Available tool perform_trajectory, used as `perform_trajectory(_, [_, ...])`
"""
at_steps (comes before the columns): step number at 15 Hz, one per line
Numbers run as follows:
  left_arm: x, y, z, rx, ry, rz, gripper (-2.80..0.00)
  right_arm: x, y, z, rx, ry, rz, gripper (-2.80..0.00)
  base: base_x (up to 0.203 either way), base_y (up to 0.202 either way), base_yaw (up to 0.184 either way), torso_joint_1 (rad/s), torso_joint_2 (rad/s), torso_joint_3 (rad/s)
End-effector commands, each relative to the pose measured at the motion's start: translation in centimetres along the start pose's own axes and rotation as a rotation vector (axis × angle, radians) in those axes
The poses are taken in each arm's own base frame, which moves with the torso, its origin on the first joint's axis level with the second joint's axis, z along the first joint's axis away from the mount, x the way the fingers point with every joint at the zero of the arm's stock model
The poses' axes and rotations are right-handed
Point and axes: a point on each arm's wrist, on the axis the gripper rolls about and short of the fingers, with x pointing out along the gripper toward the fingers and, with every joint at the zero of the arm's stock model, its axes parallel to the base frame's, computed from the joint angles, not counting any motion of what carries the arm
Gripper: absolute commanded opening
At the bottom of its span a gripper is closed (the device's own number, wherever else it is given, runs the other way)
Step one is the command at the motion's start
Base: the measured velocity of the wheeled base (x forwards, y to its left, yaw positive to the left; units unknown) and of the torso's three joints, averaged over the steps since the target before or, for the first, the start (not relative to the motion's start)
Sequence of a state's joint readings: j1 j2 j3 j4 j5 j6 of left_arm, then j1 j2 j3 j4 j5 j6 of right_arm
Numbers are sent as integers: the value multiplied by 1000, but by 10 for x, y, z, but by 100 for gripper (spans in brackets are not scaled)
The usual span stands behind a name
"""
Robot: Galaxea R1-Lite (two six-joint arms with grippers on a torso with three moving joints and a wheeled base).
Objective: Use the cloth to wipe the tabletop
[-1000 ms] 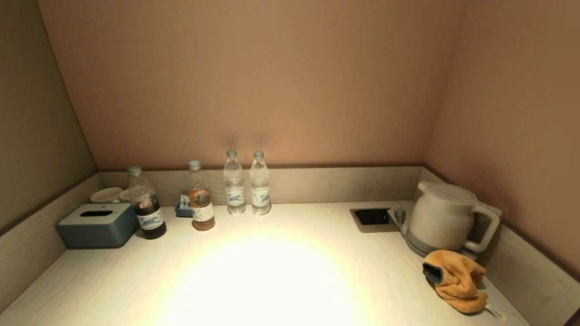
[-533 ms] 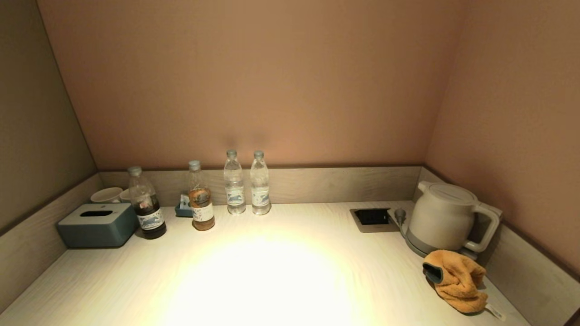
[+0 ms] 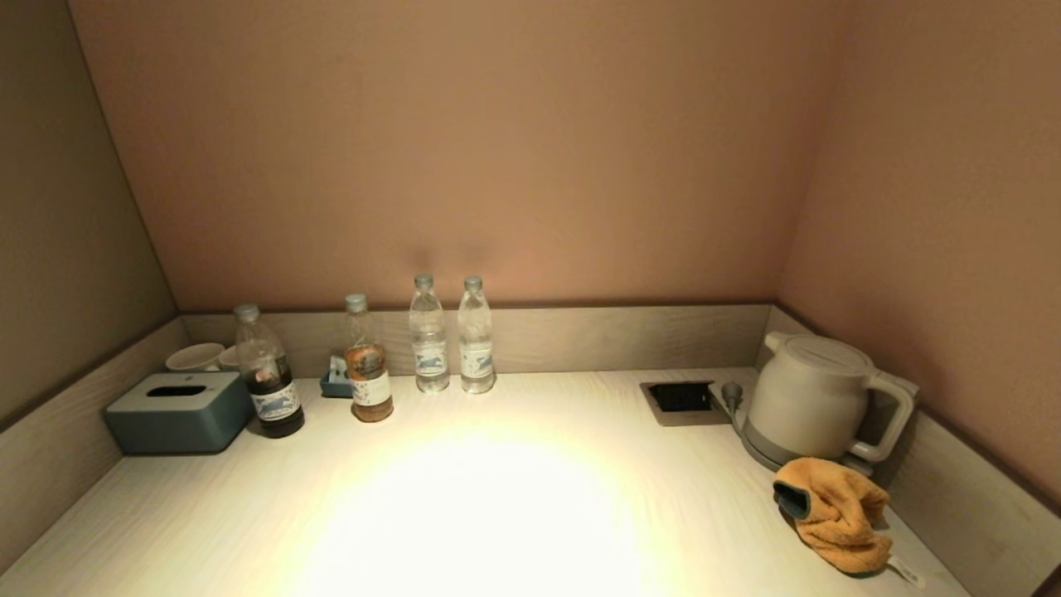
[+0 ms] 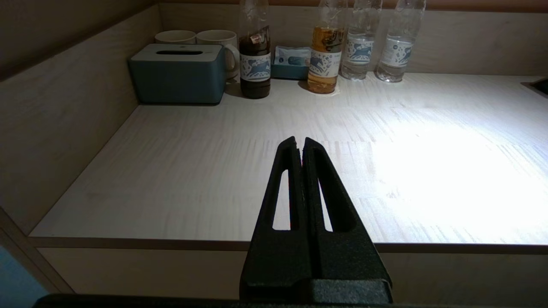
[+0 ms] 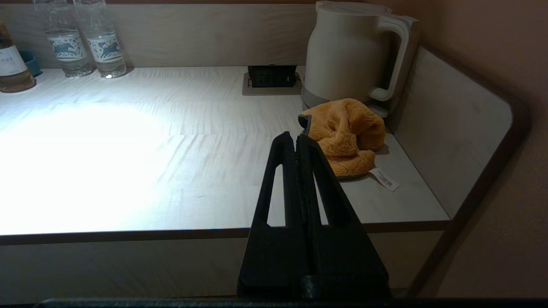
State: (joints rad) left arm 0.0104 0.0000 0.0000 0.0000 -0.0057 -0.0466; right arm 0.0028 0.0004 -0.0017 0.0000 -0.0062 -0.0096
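4 bottles [image 3: 427, 336], 2 mugs [image 4: 195, 37], 1 kettle [image 3: 816, 398], 1 orange cloth [image 3: 837, 514] on tabletop [image 3: 497, 497], L tool [image 4: 299, 143] & R tool [image 5: 295, 139] both closed, empty

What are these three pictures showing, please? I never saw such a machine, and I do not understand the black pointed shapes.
This is a robot with two arms. One picture comes from a camera on its head, looking down at a pale wooden tabletop. The other two come from cameras on its wrists. The black pointed shapes are its grippers: the left gripper and the right gripper, both shut, holding nothing, at the table's front edge. A crumpled orange cloth lies before a cream electric kettle on the right. At the back left stand four plastic bottles, a blue-grey tissue box and white cups.
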Motion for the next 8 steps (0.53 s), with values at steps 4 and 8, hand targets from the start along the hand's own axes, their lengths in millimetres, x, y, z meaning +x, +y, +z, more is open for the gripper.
perform_trajectory(4, [0,0,0,-1,2,0,-280,0,0,0,-1,0,0,-280,0,0,0,0,0,0])
perform_trajectory(8, [0,0,0,-1,2,0,-280,0,0,0,-1,0,0,-280,0,0,0,0,0,0])
